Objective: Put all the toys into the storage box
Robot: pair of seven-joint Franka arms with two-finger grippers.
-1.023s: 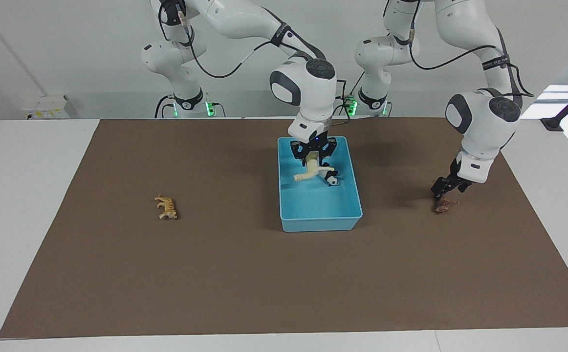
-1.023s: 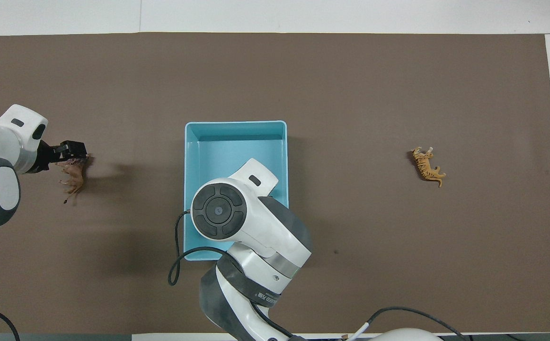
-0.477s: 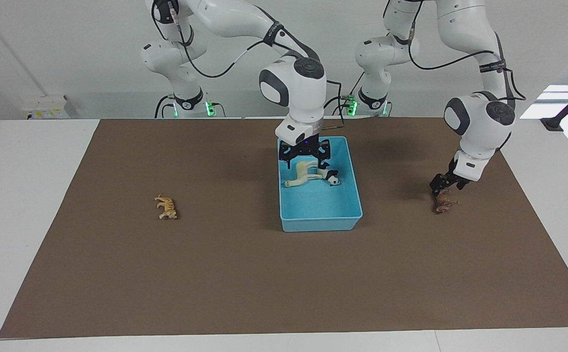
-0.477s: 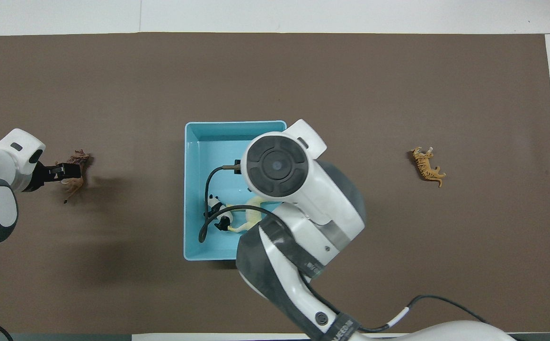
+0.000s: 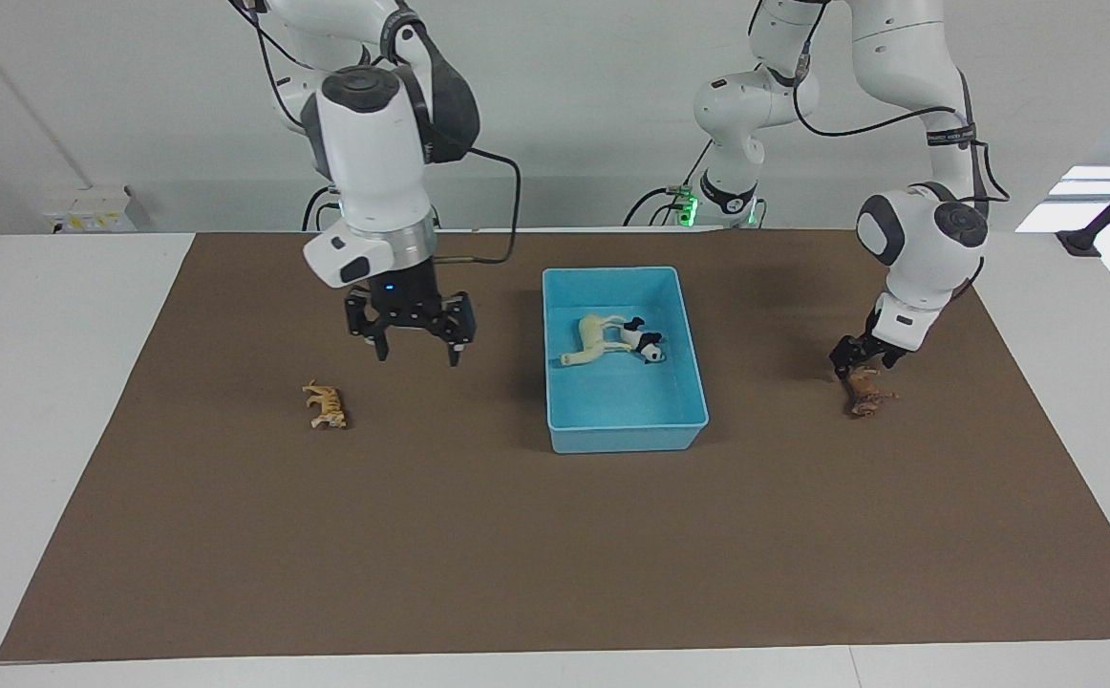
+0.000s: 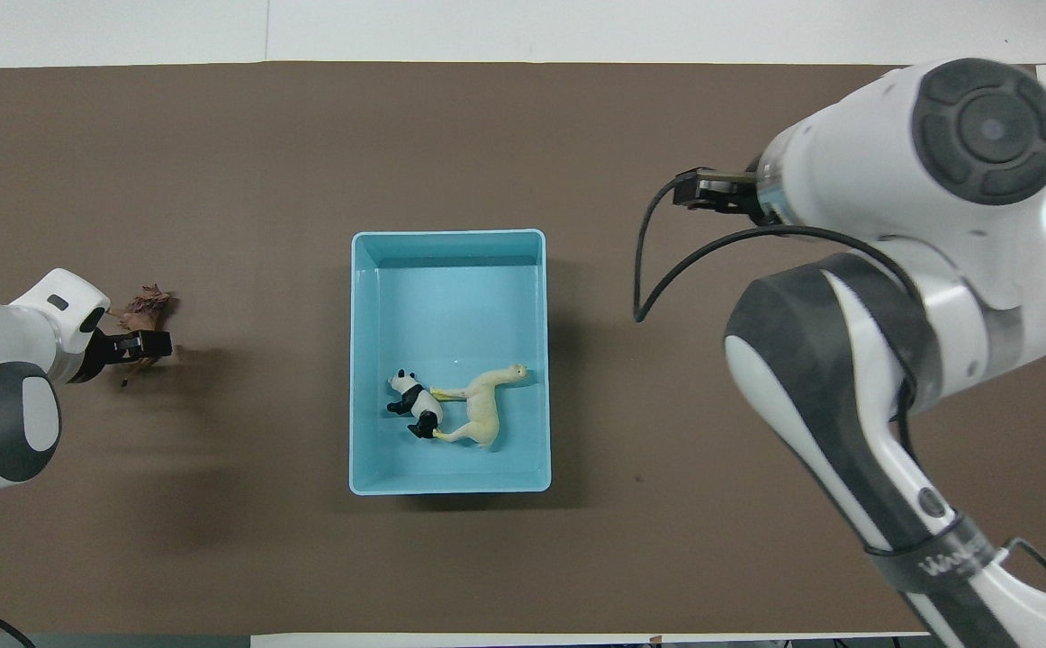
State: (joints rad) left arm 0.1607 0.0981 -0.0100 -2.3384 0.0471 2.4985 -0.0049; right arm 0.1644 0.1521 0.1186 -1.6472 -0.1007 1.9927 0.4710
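Observation:
The light blue storage box (image 5: 626, 436) (image 6: 446, 238) stands mid-table. The cream long-necked animal (image 5: 593, 340) (image 6: 483, 411) and the black-and-white panda (image 5: 649, 349) (image 6: 414, 401) lie in it, touching. The orange striped tiger (image 5: 326, 406) lies on the mat toward the right arm's end; the right arm hides it in the overhead view. My right gripper (image 5: 416, 352) is open and empty, in the air over the mat between tiger and box. The brown lion (image 5: 866, 394) (image 6: 143, 308) lies on the mat toward the left arm's end. My left gripper (image 5: 852, 366) (image 6: 139, 346) is low, at the lion's robot-side end.
A brown mat (image 5: 555, 554) covers most of the white table. The right arm's wrist and forearm (image 6: 892, 297) fill the overhead view over the right arm's end of the mat.
My right gripper let go of the cream animal in the box, rose, and swung toward the tiger. My left gripper shifted slightly toward the robots along the lion, which stayed on the mat.

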